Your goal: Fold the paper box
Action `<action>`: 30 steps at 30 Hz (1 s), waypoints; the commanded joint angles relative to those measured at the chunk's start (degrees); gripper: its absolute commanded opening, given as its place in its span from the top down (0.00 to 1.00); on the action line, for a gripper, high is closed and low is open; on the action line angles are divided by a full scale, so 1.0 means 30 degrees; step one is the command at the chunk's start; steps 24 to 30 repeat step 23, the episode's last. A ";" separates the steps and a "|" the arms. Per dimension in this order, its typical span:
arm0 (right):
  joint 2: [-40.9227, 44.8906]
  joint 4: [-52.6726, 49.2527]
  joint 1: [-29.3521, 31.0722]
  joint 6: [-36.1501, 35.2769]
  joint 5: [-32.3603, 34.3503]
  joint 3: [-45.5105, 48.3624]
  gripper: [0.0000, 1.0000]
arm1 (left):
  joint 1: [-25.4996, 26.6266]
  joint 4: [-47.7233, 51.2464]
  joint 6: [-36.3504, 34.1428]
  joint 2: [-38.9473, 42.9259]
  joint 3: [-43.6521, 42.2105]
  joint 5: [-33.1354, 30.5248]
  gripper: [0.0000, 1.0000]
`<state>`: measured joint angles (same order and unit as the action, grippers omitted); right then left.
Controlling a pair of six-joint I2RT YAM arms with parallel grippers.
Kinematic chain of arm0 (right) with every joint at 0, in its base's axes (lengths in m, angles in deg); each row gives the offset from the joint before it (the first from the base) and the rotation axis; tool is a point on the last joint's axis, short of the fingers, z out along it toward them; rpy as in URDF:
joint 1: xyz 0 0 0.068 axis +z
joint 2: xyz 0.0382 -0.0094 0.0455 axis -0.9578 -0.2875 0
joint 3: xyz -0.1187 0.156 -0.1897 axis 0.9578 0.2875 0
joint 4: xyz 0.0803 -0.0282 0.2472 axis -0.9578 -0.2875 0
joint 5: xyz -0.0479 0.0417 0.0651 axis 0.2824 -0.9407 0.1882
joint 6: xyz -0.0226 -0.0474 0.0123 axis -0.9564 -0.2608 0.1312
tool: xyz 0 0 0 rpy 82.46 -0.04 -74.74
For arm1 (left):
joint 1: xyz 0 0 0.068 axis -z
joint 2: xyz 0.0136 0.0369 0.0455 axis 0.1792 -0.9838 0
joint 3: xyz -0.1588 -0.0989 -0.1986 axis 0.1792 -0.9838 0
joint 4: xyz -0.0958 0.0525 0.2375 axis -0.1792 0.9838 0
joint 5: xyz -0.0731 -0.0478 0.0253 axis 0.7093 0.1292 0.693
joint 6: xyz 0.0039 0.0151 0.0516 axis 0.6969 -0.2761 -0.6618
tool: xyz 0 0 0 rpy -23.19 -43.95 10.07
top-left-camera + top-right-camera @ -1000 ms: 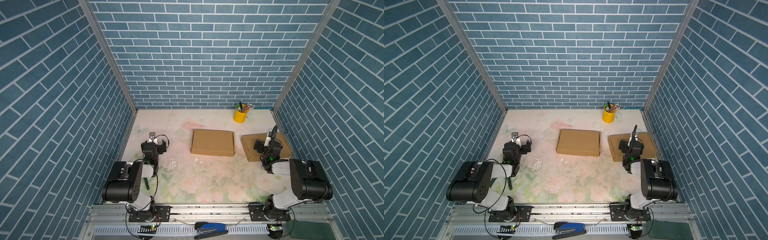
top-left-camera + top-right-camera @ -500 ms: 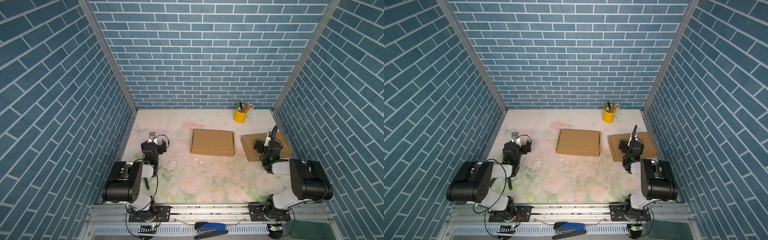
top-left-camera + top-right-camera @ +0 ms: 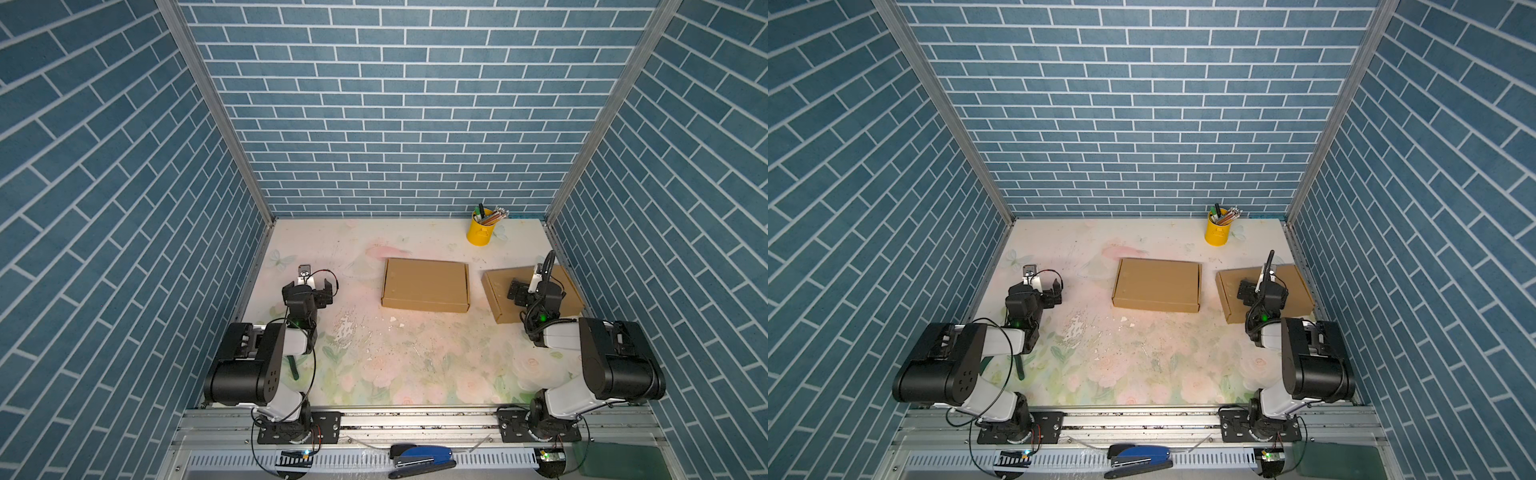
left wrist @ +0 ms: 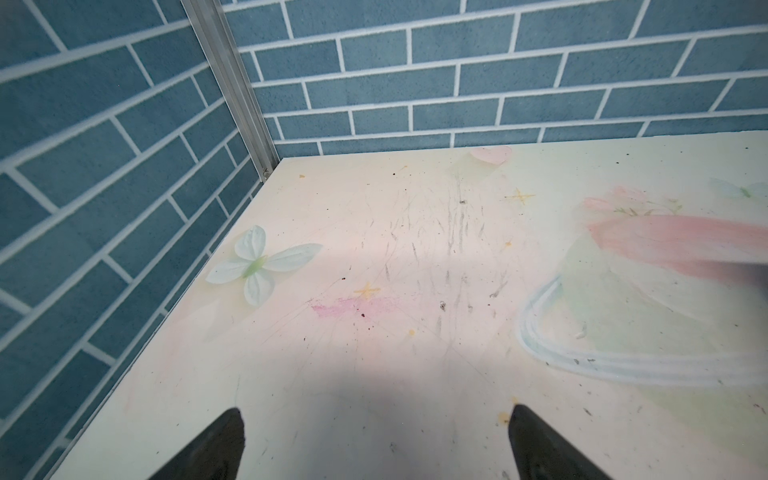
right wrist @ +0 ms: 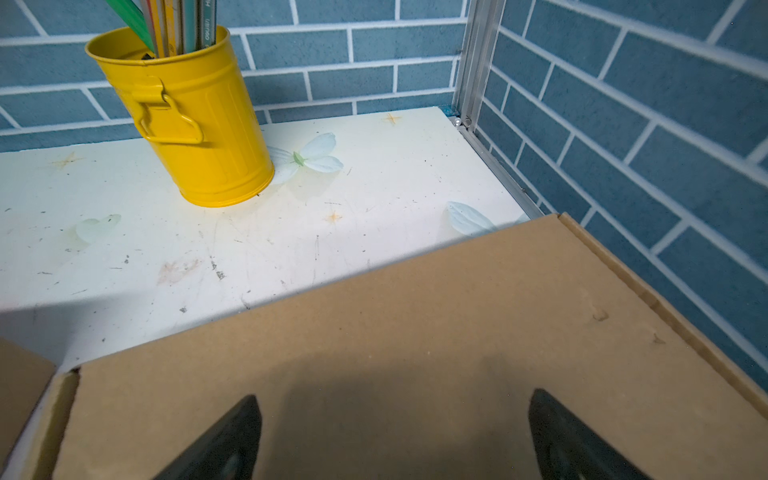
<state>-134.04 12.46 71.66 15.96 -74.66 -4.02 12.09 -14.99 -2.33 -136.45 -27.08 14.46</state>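
Note:
A flat brown paper box [image 3: 424, 284] [image 3: 1156, 284] lies closed in the middle of the table in both top views. A second brown box [image 3: 498, 297] [image 3: 1229, 297] lies turned at an angle against the right wall. My right gripper [image 3: 536, 291] [image 3: 1262, 291] hovers over this second box; in the right wrist view it [image 5: 392, 403] is open, with the box's top [image 5: 415, 311] under its dark fingertips [image 5: 232, 436]. My left gripper [image 3: 309, 286] [image 3: 1038, 291] is open over bare table near the left wall, its fingertips [image 4: 220, 444] wide apart and empty.
A yellow pen cup [image 3: 480, 232] [image 5: 187, 124] with pencils stands at the back right. Blue brick walls close in three sides. A blue stapler [image 3: 422, 455] lies on the front rail. The floral table [image 4: 374, 249] shows scuffs and crumbs.

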 commanded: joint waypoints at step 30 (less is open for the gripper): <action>0.0008 0.0533 -0.0058 -0.0339 -0.0033 0.0234 0.01 | -0.0012 0.0842 -0.0666 -0.0045 0.0598 0.1787 0.00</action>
